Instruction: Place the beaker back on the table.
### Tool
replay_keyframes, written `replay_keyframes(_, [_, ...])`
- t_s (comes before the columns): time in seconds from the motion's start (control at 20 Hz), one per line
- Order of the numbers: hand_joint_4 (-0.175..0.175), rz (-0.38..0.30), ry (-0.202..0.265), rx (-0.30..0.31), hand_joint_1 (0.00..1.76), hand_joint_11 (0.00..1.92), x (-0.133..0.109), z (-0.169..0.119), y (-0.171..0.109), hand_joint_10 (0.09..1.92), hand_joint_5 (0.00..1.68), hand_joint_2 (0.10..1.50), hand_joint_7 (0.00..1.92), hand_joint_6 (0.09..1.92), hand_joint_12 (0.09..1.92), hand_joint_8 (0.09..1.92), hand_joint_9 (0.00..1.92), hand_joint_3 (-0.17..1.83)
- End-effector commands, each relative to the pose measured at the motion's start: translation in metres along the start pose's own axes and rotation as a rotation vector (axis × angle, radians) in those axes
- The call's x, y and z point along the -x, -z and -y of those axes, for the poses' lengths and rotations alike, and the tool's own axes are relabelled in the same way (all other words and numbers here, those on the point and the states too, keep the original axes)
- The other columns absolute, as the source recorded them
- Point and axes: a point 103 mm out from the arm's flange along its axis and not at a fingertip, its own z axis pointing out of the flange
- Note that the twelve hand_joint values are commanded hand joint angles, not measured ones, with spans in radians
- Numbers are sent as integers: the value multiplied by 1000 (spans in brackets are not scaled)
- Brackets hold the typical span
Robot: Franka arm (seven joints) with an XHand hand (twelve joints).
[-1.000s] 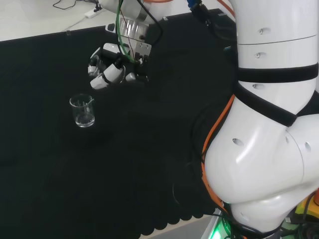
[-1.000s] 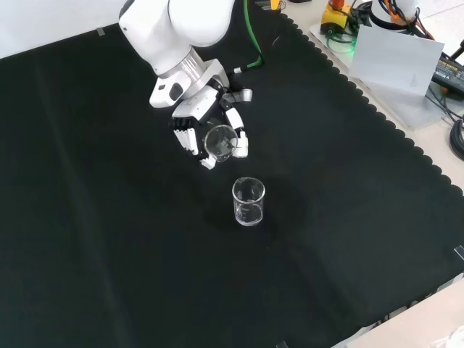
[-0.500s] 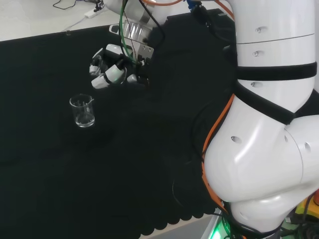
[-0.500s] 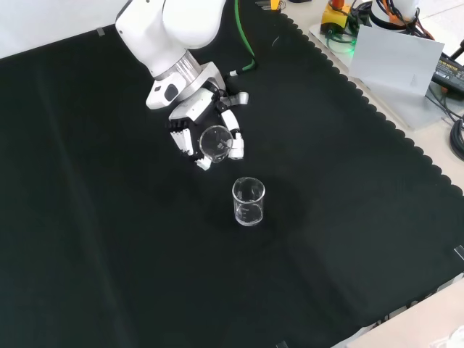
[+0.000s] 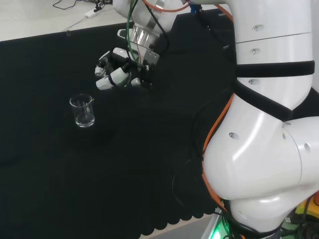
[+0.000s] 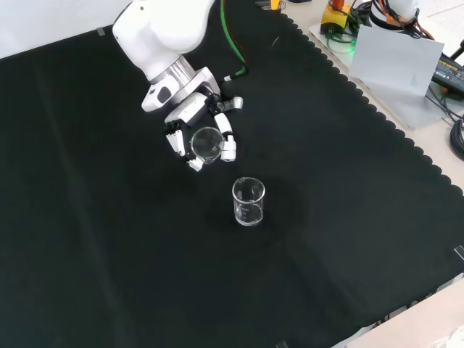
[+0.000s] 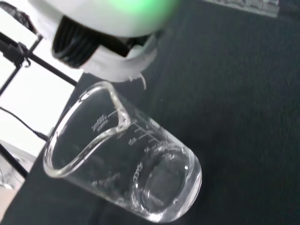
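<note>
The hand (image 6: 190,125) hangs above the black cloth with its fingers curled round a small clear glass beaker (image 6: 206,143), which lies tilted in the grip with its mouth turned toward the front camera. Seen from the wrist, a second beaker is close, upright, empty, spout and printed scale showing. From the head camera the hand (image 5: 118,72) is above and to the right of this second clear beaker (image 5: 82,110). That second beaker (image 6: 249,201) stands upright and empty on the cloth, a short way in front of the hand and apart from it.
The arm's own white links (image 5: 269,124) take up the right of the head view. In the front view, the cloth's scalloped edge (image 6: 406,145) runs down the right, with a grey box (image 6: 395,58) and cables beyond it. Bare cloth surrounds the standing beaker.
The hand, still holding its beaker, has moved only a little: rightward in the head view, left and slightly down in the front view. The standing beaker has not moved.
</note>
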Motion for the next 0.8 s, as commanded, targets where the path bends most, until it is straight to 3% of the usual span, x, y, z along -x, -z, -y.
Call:
replay_keyframes(0.05, [152, -88, 20, 64, 1118, 1423, 20, -4, -3, 438, 1196, 630, 1694, 873, 777, 541, 1697, 782])
replay_keyframes(0.45, [154, -115, 29, 138, 1116, 1410, 31, -10, -7, 438, 1193, 634, 1690, 875, 776, 542, 1683, 778])
replay_keyframes(0.8, [173, -109, 14, 103, 1109, 1392, 35, -23, -16, 432, 1185, 645, 1683, 883, 778, 540, 1657, 763])
